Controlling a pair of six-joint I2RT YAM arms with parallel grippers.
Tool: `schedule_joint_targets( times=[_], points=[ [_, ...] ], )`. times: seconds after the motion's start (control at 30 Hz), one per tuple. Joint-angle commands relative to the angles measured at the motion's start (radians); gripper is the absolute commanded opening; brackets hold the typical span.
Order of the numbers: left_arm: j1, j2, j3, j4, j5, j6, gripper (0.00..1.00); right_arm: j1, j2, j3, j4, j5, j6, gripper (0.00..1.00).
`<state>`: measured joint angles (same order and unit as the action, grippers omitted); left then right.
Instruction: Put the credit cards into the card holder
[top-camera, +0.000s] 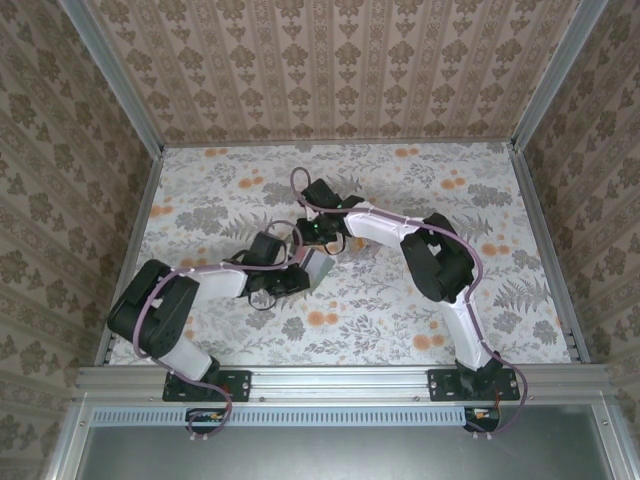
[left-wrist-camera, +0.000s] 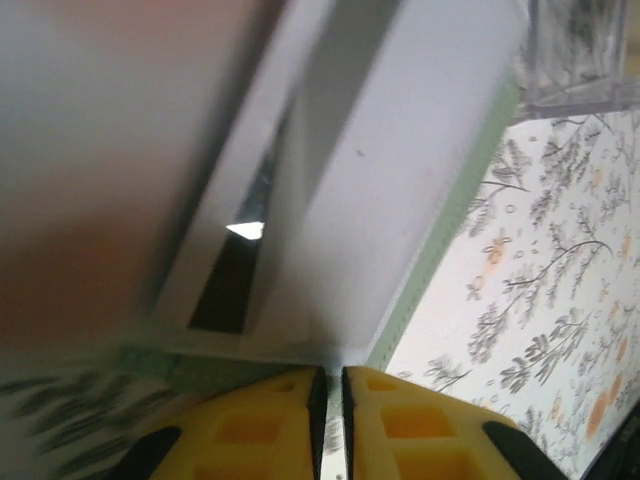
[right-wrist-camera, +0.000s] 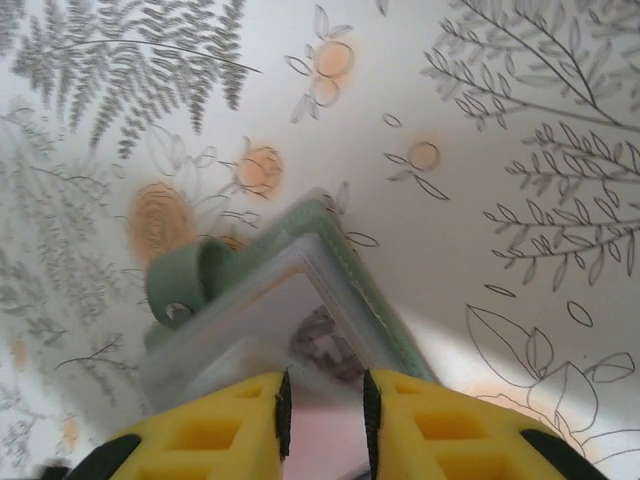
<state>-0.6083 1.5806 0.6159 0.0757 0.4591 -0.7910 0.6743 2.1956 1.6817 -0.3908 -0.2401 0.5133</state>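
Note:
The sage-green card holder (top-camera: 318, 266) lies on the table between both arms, opened to its pale clear sleeves (left-wrist-camera: 400, 180). My left gripper (left-wrist-camera: 327, 385) is shut on the holder's thin lower edge, and the green border (left-wrist-camera: 450, 230) runs up to the right. In the right wrist view the holder (right-wrist-camera: 370, 285) points a corner at the camera, its snap strap (right-wrist-camera: 185, 280) curled at the left. A pale red credit card (right-wrist-camera: 322, 435) lies in the gap of my right gripper (right-wrist-camera: 325, 400). Its far end sits inside a sleeve, and its chip (right-wrist-camera: 330, 345) shows through. The right jaws stand a little apart.
A clear plastic tray (left-wrist-camera: 580, 60) stands on the floral tablecloth just beyond the holder. Metal rails (top-camera: 135, 250) and patterned walls enclose the table on three sides. Both arms meet at the table's middle, with open cloth (top-camera: 470, 180) to the right and back.

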Motion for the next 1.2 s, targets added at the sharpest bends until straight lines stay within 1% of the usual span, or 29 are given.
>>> schedule_joint_targets(
  times=[0.0, 0.07, 0.2, 0.27, 0.4, 0.47, 0.53, 0.63, 0.8, 0.97, 1.07, 1.17],
  points=[
    [-0.056, 0.059, 0.050, -0.005, -0.076, -0.058, 0.21, -0.012, 0.000, 0.039, -0.080, -0.056, -0.056, 0.31],
    [-0.072, 0.067, 0.076, -0.005, -0.097, -0.067, 0.22, -0.023, -0.033, 0.037, -0.092, -0.049, -0.067, 0.32],
    [-0.076, 0.035, 0.089, -0.016, -0.156, -0.077, 0.29, -0.059, -0.129, 0.007, -0.129, 0.002, -0.093, 0.33],
    [-0.073, 0.003, 0.092, -0.021, -0.181, -0.072, 0.34, -0.085, -0.190, -0.034, -0.129, 0.030, -0.099, 0.34],
    [-0.070, -0.060, 0.116, -0.050, -0.232, -0.038, 0.39, -0.151, -0.332, -0.151, -0.113, 0.081, -0.094, 0.34],
    [-0.058, -0.057, 0.145, -0.069, -0.233, -0.012, 0.40, -0.183, -0.396, -0.216, -0.106, 0.101, -0.093, 0.34],
    [-0.042, -0.037, 0.180, -0.084, -0.206, 0.008, 0.40, -0.217, -0.446, -0.269, -0.107, 0.114, -0.094, 0.35],
    [-0.030, -0.022, 0.212, -0.101, -0.200, 0.034, 0.40, -0.256, -0.488, -0.320, -0.120, 0.111, -0.095, 0.35],
    [-0.013, 0.022, 0.271, -0.105, -0.152, 0.063, 0.41, -0.272, -0.472, -0.335, -0.141, 0.117, -0.113, 0.40],
    [-0.014, 0.074, 0.341, -0.101, -0.114, 0.068, 0.42, -0.271, -0.421, -0.319, -0.141, 0.116, -0.109, 0.41],
    [-0.017, 0.114, 0.385, -0.102, -0.083, 0.068, 0.43, -0.271, -0.386, -0.296, -0.181, 0.135, -0.112, 0.43],
    [-0.028, 0.159, 0.427, -0.103, -0.062, 0.068, 0.44, -0.272, -0.355, -0.279, -0.186, 0.118, -0.114, 0.44]
  ],
)
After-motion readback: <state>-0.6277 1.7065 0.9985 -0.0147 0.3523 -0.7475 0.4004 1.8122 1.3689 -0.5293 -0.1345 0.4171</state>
